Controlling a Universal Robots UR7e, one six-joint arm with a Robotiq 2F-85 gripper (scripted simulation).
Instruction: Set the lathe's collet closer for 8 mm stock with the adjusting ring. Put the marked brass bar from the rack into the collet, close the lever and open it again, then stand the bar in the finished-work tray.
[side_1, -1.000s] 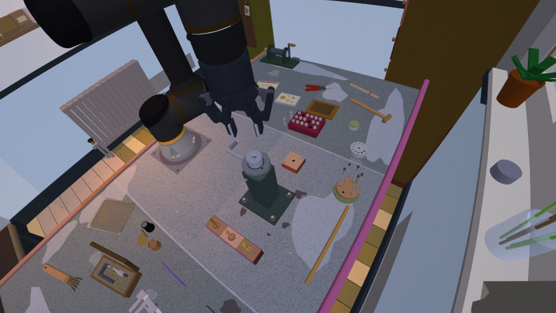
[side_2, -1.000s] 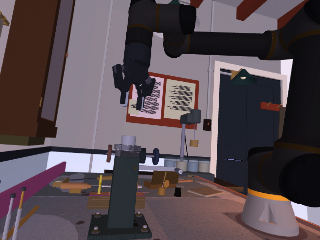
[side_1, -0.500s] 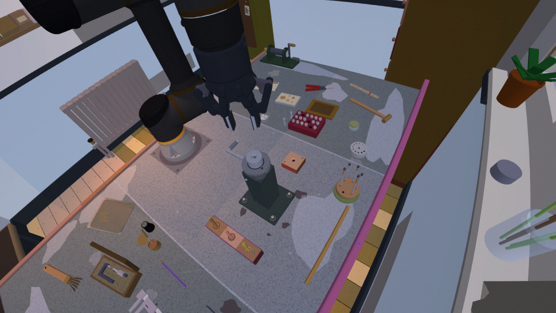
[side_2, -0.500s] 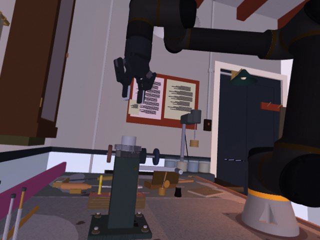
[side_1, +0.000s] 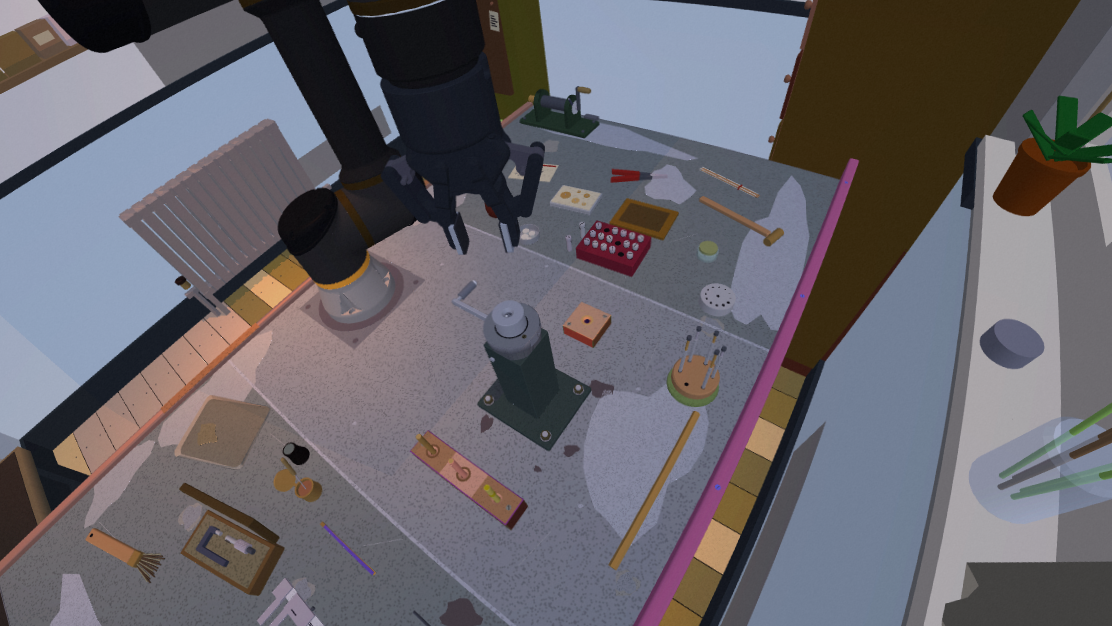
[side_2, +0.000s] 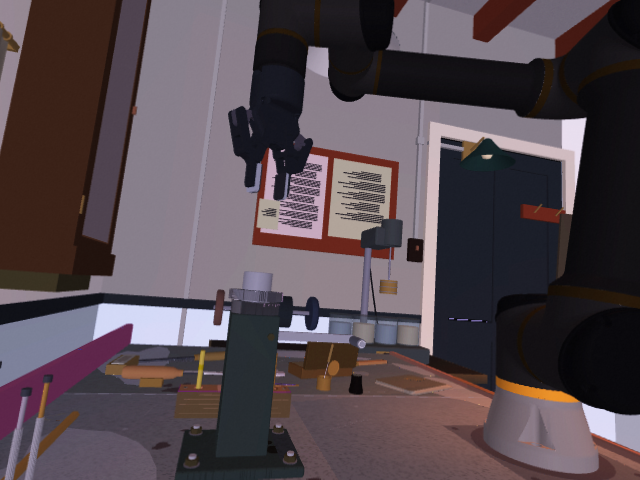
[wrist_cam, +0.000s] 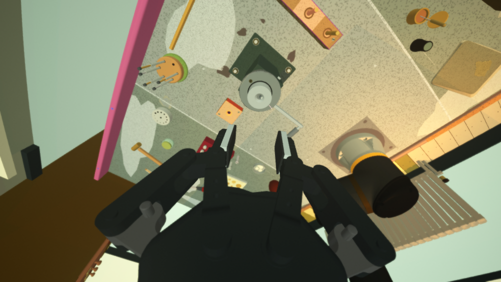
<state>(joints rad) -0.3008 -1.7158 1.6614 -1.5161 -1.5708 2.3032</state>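
My gripper (side_1: 482, 237) (side_2: 266, 187) (wrist_cam: 256, 143) hangs high in the air above the bench, over the collet closer (side_1: 511, 323) (side_2: 256, 297) (wrist_cam: 259, 92). The closer is a grey head with a knurled adjusting ring on a dark green post. Its grey lever (side_1: 468, 299) (wrist_cam: 289, 121) sticks out sideways. The round bar rack (side_1: 694, 377) (wrist_cam: 170, 69) holds several upright bars near the pink rail. The orange finished-work tray (side_1: 587, 323) (wrist_cam: 229, 111) sits beside the closer. The gripper is open and holds nothing.
Behind the work lie a red block of collets (side_1: 613, 246), a hammer (side_1: 741, 220) and pliers (side_1: 632, 176). The arm's base (side_1: 352, 292) (side_2: 540, 429) stands to one side. A pink rail (side_1: 747, 412) edges the bench. A long wooden block with pegs (side_1: 468, 478) lies in front.
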